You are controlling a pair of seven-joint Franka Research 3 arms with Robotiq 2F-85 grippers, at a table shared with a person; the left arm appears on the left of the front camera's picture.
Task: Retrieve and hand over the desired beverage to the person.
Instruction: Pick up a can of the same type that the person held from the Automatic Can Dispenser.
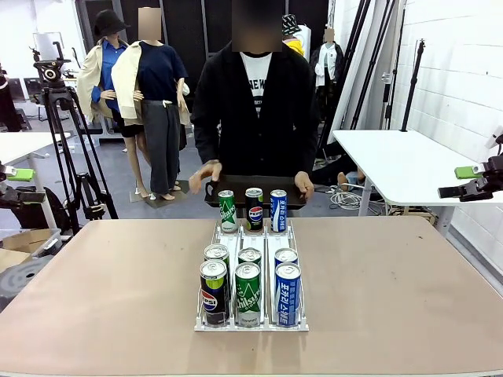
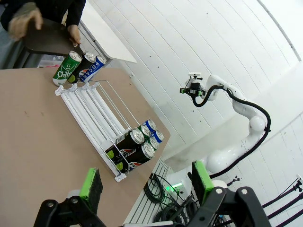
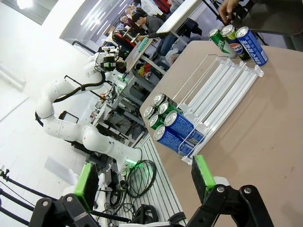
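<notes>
Drinks: near cans (image 1: 249, 287) in rack (image 1: 236, 237) on table (image 1: 409, 283); far cans (image 1: 253, 209) at far end by person (image 1: 251, 102). Left hand (image 2: 147, 182), right hand (image 3: 144, 182) wide, empty, out at sides. Desired can unclear; confirm choice, then grip upright, mid-body, clearing neighbours.

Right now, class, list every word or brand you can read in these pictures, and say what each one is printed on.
"NEW": T-shirt; the lines below it are too small to read.
"Chil", cut off: far green can.
"POCA", cut off: far blue can.
"pepsi": near black can.
Near blue can: Korean lettering, too blurred to read.
</notes>
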